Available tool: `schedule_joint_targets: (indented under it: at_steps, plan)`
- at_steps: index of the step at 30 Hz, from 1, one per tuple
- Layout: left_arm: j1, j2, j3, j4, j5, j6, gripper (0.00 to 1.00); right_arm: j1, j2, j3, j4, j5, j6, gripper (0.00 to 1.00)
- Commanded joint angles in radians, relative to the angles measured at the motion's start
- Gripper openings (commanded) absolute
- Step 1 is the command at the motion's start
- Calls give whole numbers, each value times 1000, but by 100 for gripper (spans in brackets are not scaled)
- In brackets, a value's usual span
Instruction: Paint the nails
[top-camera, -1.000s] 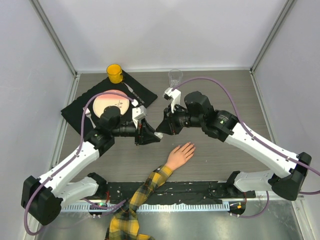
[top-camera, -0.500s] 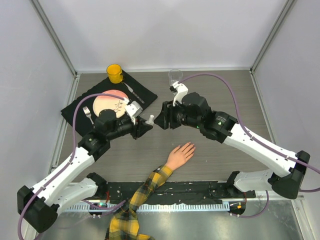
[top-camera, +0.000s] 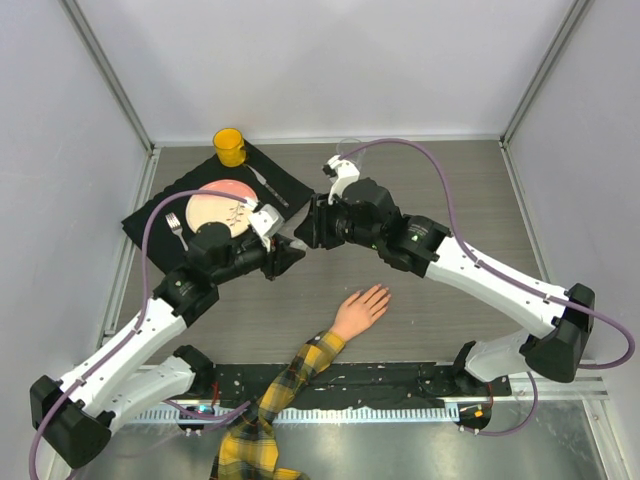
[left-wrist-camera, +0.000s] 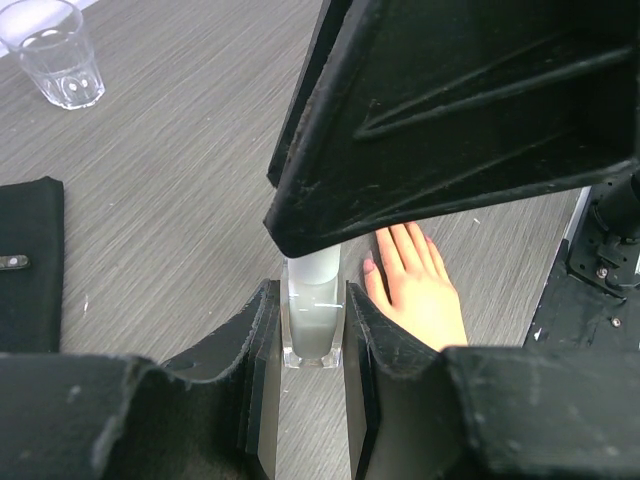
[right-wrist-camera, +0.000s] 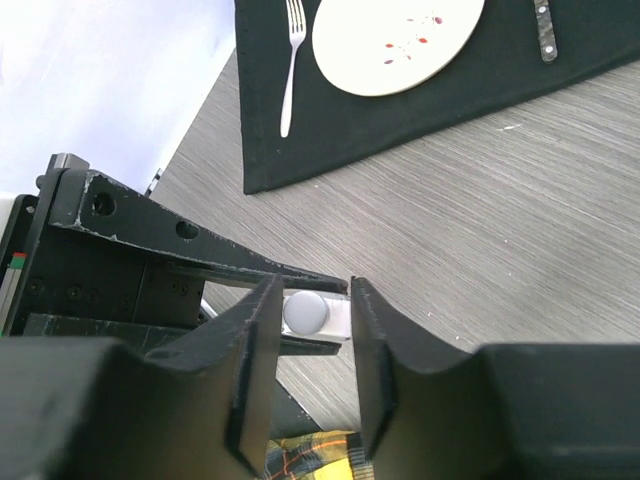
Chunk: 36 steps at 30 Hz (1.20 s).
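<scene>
Both arms meet over the mid tabletop (top-camera: 430, 320), just far-left of the mannequin hand (top-camera: 360, 310). L gripper (top-camera: 289, 253) comes in from the left and R gripper (top-camera: 311, 228) from the right. Their tips are nearly touching in the top view.

L wrist cam: L gripper (left-wrist-camera: 308, 300) jaws are clenched on a small clear bottle (left-wrist-camera: 313, 322), w/ pads flat against both sides. Bottle is upright. Its base is clear of the tabletop. R gripper's black body fills the upper frame, directly over the bottle neck.

R wrist cam: R gripper (right-wrist-camera: 312, 300) jaws straddle the bottle's white cap (right-wrist-camera: 306, 313), one finger each side, v. close. They're not squeezing it yet, just alongside.

Task thing: the nails (left-wrist-camera: 368, 266) are on the mannequin hand, which lies flat on the tabletop near-right of the bottle w/ fingers spread toward far-right. Neither gripper touches it. The nails are too small to see in the top view. L wrist cam shows only a pinkish one at the thumb tip. The arm's yellow-black plaid sleeve (top-camera: 285, 385) runs off the near edge.

Far-left there's a black mat (top-camera: 140, 222) w/ plate (top-camera: 215, 198), fork (top-camera: 177, 228) and knife (top-camera: 262, 180). A yellow cup (top-camera: 229, 147) sits at the mat's far corner. A clear glass (left-wrist-camera: 60, 65) stands on bare tabletop beyond the R arm.
</scene>
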Motion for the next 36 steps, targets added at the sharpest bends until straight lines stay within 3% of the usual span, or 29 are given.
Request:
schedule_joint_targets:
  at_steps: [1,7,11,14,18,19,20,23,27,30,31,32,33,36]
  plan:
    - [-6,-25,12,29,-13,22,0,6,2,41,58,-14,11,36]
    - [-6,-24,11,39,-10,11,0,6,-4,14,79,-59,20,27]
    - [-6,-26,21,30,14,-7,0,6,-4,0,87,-92,-6,5]
    - [-4,-24,55,-19,109,-41,0,6,-18,-23,90,-115,-113,1]
    - [-6,-61,60,-16,416,-119,0,2,-91,-119,189,-424,-360,1]
    - [-4,-74,48,7,466,-141,0,-7,-107,-144,211,-730,-409,1]
    - [-4,-94,34,56,511,-185,0,-9,-146,-199,238,-859,-473,1]
    - [-4,-159,-14,134,618,-260,0,-15,-156,-284,520,-1069,-309,1]
    - [-4,-202,-14,122,596,-267,0,-18,-125,-328,690,-1069,-206,1]
    - [-4,-223,4,88,515,-226,0,-24,-124,-324,687,-999,-175,1]
    - [-4,-231,11,14,473,-213,0,-24,-140,-311,646,-930,-187,8]
    - [-6,-234,18,-16,371,-193,0,-26,-148,-270,587,-772,-204,33]
    - [-6,-236,33,-46,326,-163,0,-26,-154,-246,464,-665,-218,38]
    - [-6,-240,46,-111,119,-118,0,-26,-180,-177,297,-348,-181,52]
